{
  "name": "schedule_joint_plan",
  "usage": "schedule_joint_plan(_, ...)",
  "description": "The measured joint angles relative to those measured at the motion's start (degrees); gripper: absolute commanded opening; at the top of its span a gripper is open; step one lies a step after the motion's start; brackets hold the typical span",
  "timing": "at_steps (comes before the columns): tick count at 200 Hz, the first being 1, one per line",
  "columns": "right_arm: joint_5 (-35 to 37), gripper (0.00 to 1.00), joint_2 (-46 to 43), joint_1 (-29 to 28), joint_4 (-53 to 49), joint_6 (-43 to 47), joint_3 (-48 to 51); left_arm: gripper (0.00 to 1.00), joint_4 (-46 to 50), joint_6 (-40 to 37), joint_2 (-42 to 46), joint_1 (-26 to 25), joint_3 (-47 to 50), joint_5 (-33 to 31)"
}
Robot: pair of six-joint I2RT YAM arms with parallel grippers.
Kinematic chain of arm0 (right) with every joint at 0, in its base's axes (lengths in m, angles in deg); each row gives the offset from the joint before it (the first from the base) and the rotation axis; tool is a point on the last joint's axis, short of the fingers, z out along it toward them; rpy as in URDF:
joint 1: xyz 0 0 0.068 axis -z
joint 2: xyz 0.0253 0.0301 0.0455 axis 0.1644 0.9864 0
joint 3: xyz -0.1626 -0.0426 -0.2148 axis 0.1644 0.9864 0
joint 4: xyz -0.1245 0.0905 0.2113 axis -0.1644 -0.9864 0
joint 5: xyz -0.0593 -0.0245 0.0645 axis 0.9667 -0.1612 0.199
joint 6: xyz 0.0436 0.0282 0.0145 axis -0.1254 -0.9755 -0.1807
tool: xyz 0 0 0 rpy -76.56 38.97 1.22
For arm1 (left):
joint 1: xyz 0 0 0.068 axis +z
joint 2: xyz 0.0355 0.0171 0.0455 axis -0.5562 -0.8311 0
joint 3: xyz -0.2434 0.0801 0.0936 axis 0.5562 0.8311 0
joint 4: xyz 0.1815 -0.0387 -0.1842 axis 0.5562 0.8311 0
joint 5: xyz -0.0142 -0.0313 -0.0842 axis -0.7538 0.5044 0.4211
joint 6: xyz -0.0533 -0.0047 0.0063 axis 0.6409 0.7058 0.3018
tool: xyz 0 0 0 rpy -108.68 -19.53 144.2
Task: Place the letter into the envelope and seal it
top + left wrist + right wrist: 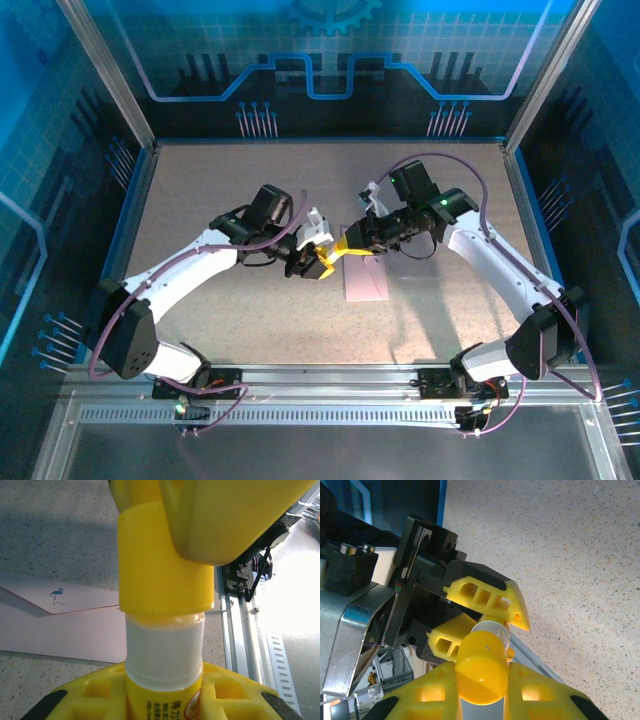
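Pink paper envelope [365,282] waits: left gripper [322,263] clamps the white glue stick [164,652], right gripper [352,248] clamps its yellow cap [160,565]; we should pull straight apart.

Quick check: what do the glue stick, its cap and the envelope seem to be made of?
The glue stick looks like smooth plastic: white collar with soft sheen, printed yellow label below. Its cap seems moulded yellow plastic: even colour, rounded rim. The envelope looks like thin matte pink paper, with a folded flap and printed flamingo.
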Motion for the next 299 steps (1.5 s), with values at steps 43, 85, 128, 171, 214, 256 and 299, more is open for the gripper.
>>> schedule_joint_plan(43,0.74,0.21,0.33,-0.48,-0.04,0.04,0.00,0.26,0.63,0.02,-0.04,0.00,0.00,-0.02)
schedule_joint_plan(85,1.90,0.20,0.63,-1.16,-0.55,0.48,0.00,0.26,1.66,0.02,-0.39,-0.07,0.00,-0.04)
schedule_joint_plan(128,3.26,0.20,1.03,-1.84,-1.03,0.96,-0.15,0.26,2.25,0.04,-0.81,-0.11,0.00,-0.11)
schedule_joint_plan(171,3.96,0.20,1.42,-2.25,-1.31,1.57,-0.17,0.26,2.99,0.04,-0.92,-0.15,0.00,-0.59)
schedule_joint_plan(214,4.00,0.19,1.60,-2.25,-2.69,2.84,-0.57,0.26,3.15,0.04,-1.01,-0.33,0.00,-0.66)
schedule_joint_plan(256,3.96,0.19,1.64,-2.25,-3.50,3.74,-0.57,0.26,3.23,0.02,-1.11,-0.55,0.00,-0.66)
schedule_joint_plan(299,3.50,0.20,1.75,-2.25,-4.61,5.09,-0.59,0.27,3.78,0.02,-1.14,-0.81,0.00,-0.66)
